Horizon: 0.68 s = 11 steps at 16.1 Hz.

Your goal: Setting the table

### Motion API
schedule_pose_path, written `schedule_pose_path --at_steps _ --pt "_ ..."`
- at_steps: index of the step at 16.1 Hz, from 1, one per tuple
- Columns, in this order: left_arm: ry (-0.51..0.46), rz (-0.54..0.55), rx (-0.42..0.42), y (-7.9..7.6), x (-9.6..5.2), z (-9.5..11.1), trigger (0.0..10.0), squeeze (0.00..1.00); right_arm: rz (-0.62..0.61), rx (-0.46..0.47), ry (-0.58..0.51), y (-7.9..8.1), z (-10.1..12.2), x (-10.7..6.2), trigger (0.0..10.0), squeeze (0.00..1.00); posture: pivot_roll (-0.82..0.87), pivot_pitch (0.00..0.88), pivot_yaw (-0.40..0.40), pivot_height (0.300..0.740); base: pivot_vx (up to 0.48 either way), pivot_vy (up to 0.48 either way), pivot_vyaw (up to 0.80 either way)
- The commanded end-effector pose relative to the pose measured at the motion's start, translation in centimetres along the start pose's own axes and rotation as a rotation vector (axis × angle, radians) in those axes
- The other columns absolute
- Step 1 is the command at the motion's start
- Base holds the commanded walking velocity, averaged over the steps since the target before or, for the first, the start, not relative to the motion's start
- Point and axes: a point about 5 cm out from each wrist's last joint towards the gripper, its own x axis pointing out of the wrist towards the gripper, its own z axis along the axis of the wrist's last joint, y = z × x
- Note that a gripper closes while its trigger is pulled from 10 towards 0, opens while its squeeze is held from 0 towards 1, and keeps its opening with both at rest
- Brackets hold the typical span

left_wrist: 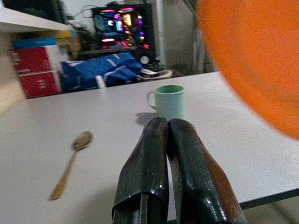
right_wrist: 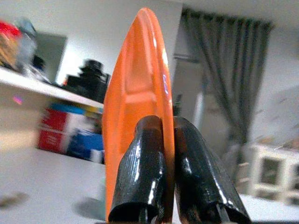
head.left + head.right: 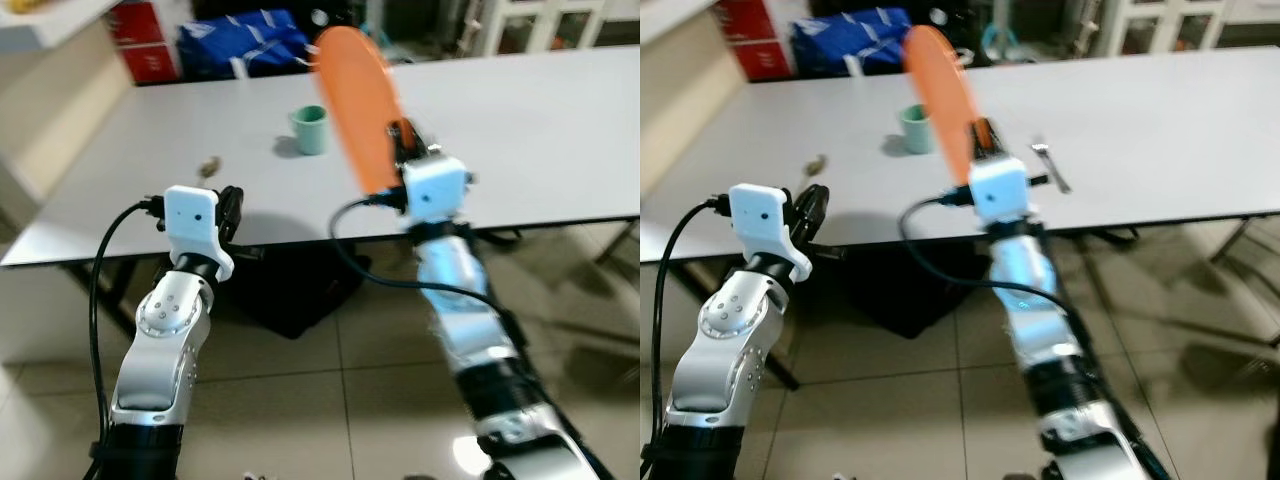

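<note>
While right fingers [image 2: 161, 154] pinch its rim, orange plate [image 3: 358, 105] stands on edge — long axis up, left fingers [image 1: 169, 154] pressed together.

A plain bright orange plate [image 3: 358, 105] stands out against a pale grey desk [image 3: 540, 130]. A mint green mug [image 3: 310, 129] and a dull gold spoon [image 1: 70, 163] are unpatterned. Glossy black fingers [image 1: 184, 172], white wrist housings, silver arms. Beyond, a blue bag [image 3: 245, 42] and red boxes [image 1: 35, 70].
</note>
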Motion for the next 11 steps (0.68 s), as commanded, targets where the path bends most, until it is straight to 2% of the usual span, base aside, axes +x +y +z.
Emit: schedule_pose_path --at_steps 1,3,4,5,7,11 --pt "-0.023 0.007 0.018 0.2 0.3 0.4 10.0 0.00 -0.047 0.143 0.035 -0.7 0.1 1.5 0.0 0.00 -0.11 0.000 0.099 0.740 0.000 0.000 0.00" --pt "-0.030 0.002 0.018 0.1 0.4 0.6 10.0 0.00 -0.051 0.274 0.086 -0.6 -0.3 2.5 0.0 0.00 -0.11 0.000 0.098 0.740 0.000 0.000 0.00" --pt "-0.029 0.001 0.018 0.0 0.4 0.7 10.0 0.00 -0.047 0.385 0.129 -0.4 -0.7 3.0 0.0 0.00 -0.10 0.000 0.096 0.740 0.000 0.000 0.00" --pt "-0.029 0.001 0.023 0.0 0.4 0.7 10.0 0.00 -0.053 0.443 0.152 -0.3 -1.0 3.3 0.0 0.00 -0.10 0.000 0.095 0.740 0.000 0.000 0.00" --pt "-0.028 -0.001 0.031 0.0 0.5 0.9 10.0 0.00 -0.061 0.502 0.168 -0.4 -1.2 3.9 0.0 0.00 -0.09 0.000 0.094 0.740 0.163 0.000 0.00" --pt "-0.032 -0.023 0.072 -0.2 0.7 1.1 10.0 0.00 -0.060 0.512 0.175 -0.5 -1.5 3.6 0.0 0.00 -0.10 0.000 0.099 0.740 0.473 0.000 0.00"
